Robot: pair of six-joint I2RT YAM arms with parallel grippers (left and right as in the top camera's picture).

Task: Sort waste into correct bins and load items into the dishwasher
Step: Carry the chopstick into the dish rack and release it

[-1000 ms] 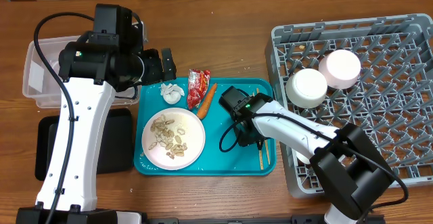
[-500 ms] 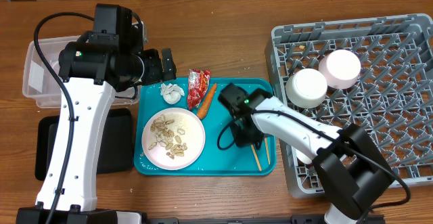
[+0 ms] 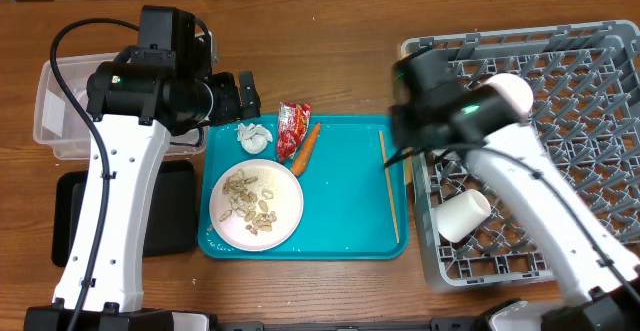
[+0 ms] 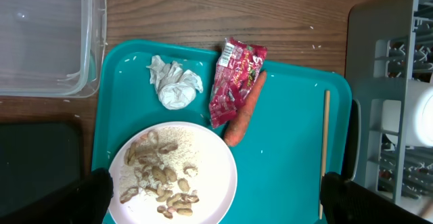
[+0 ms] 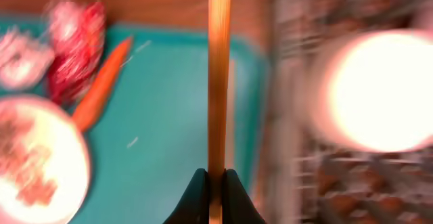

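Observation:
My right gripper (image 5: 216, 180) is shut on one wooden chopstick (image 5: 218, 61), held over the right edge of the teal tray; the view is blurred. In the overhead view the right arm (image 3: 440, 101) is over the left side of the grey dish rack (image 3: 570, 171). The other chopstick (image 3: 388, 186) lies on the teal tray (image 3: 350, 231). A white bowl (image 3: 465, 214) lies tilted in the rack's front left, and a pink bowl (image 3: 512, 93) is behind the arm. My left gripper (image 4: 216, 204) is open near the tray's back left corner. The tissue (image 3: 254, 136), red wrapper (image 3: 292, 129) and carrot (image 3: 306, 147) lie on the tray.
The clear tub (image 3: 60, 111) stands at the left edge, with the flat black tray (image 3: 170, 211) in front of it and partly under the left arm. The rack fills the table's right side.
The right arm has risen from the tray and swung toward the rack with one chopstick. The white bowl has come into full view at the rack's front left. The left arm has not moved.

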